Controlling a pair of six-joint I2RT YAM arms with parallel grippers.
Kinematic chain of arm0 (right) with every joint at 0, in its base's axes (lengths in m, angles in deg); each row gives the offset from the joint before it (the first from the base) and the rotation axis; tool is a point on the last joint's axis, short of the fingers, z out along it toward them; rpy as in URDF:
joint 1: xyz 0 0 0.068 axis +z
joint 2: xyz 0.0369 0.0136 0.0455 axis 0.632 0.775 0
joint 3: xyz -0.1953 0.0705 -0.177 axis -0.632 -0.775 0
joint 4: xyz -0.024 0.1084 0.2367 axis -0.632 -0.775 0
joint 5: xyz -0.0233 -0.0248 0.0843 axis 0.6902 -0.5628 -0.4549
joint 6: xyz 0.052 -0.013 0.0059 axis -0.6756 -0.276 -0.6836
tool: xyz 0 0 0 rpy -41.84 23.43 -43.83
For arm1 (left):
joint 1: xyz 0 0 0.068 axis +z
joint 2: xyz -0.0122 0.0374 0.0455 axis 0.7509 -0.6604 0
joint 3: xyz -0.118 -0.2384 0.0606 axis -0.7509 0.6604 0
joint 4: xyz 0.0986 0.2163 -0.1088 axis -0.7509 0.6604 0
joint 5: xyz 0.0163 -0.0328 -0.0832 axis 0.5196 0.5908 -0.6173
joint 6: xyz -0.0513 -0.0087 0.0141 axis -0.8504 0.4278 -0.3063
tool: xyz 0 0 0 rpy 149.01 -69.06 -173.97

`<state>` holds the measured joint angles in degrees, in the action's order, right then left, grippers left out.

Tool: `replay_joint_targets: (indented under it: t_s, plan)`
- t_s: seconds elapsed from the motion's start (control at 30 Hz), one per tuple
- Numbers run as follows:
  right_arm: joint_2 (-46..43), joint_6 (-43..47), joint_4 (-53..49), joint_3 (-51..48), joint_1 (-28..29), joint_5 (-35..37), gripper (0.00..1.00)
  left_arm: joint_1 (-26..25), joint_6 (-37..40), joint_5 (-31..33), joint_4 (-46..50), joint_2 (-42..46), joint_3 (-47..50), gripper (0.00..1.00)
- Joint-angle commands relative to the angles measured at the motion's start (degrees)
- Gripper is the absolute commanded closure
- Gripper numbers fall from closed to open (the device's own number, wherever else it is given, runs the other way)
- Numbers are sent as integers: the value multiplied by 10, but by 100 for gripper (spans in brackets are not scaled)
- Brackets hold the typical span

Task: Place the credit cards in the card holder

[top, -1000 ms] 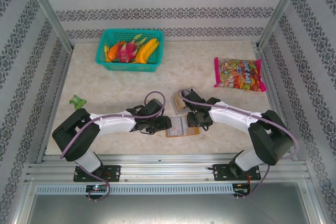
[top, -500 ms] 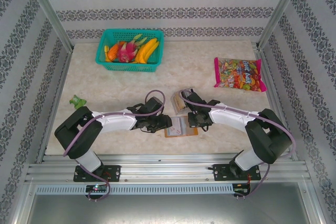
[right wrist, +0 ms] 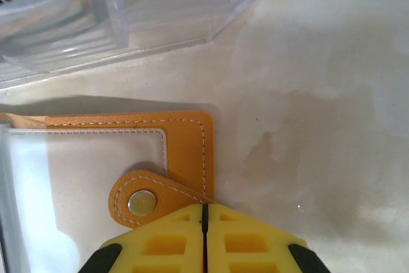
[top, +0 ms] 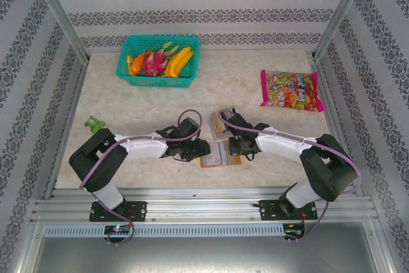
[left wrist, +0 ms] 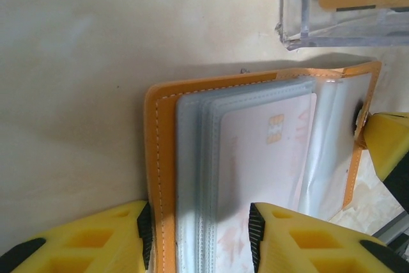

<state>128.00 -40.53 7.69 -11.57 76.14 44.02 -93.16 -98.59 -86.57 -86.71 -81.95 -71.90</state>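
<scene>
The card holder [top: 220, 156] lies open toward the table's [top: 243, 87] 6 o'clock, a clear box [top: 221, 122] just beside it at 12 o'clock. The left gripper [left wrist: 198, 225] straddles its cover edge and sleeves [left wrist: 192, 177], one holding a credit card [left wrist: 259, 158]; whether it pinches them is unclear. The right gripper [right wrist: 204, 222] is closed, tips together by the holder's snap tab [right wrist: 142, 201].

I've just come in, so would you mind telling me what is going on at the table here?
Both arms are working on the open card holder near the front of the table. The left end effector straddles its stitched edge and clear sleeves, one holding a card; whether it grips them I can't tell. The right end effector is shut, tips at the cover edge beside the snap tab. A clear plastic box sits close by.
</scene>
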Motion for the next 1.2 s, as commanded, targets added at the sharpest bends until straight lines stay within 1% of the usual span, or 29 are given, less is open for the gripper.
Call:
replay_joint_targets:
  t_s: [0.0, 0.13, 0.33, 0.5, 0.6, 0.67, 0.7, 0.8, 0.9, 0.93, 1.03, 1.1, 1.17]
  plan:
    - [6, -10, 11, -20, -4, -39, 93, -3, -18, -27, -90, 34, 1, 56]
    - [3, -11, 25, -27, -8, -53, 94, -3, -17, -38, -106, 62, -2, 57]
    - [-5, -23, 47, -35, -12, -72, 94, -5, -28, -68, -139, 54, -13, 58]
    - [-28, -44, 95, -61, -26, -121, 94, -15, -26, -101, -152, 3, -47, 57]
    - [-58, -57, 98, -77, -37, -113, 94, -26, -18, -104, -120, -38, -80, 58]
    - [-85, -62, 85, -88, -48, -93, 94, -31, -25, -99, -127, -60, -85, 61]
    - [-97, -62, 80, -91, -54, -86, 93, -32, -30, -95, -130, -66, -85, 62]
    - [-125, -49, 45, -93, -64, -56, 83, -34, -33, -75, -121, -70, -79, 65]
    - [-129, -16, 38, -90, -64, -69, 67, -34, -27, -54, -101, -62, -75, 66]
    - [-119, -8, 39, -87, -64, -82, 64, -34, -25, -49, -100, -57, -71, 66]
    - [-75, -3, 32, -66, -63, -114, 63, -34, -13, -28, -76, -37, -66, 66]
    - [-49, 0, 24, -53, -52, -106, 63, -34, -4, -13, -58, -23, -63, 66]
    - [-40, 10, 9, -39, -38, -80, 62, -34, 4, 5, -34, -9, -63, 66]
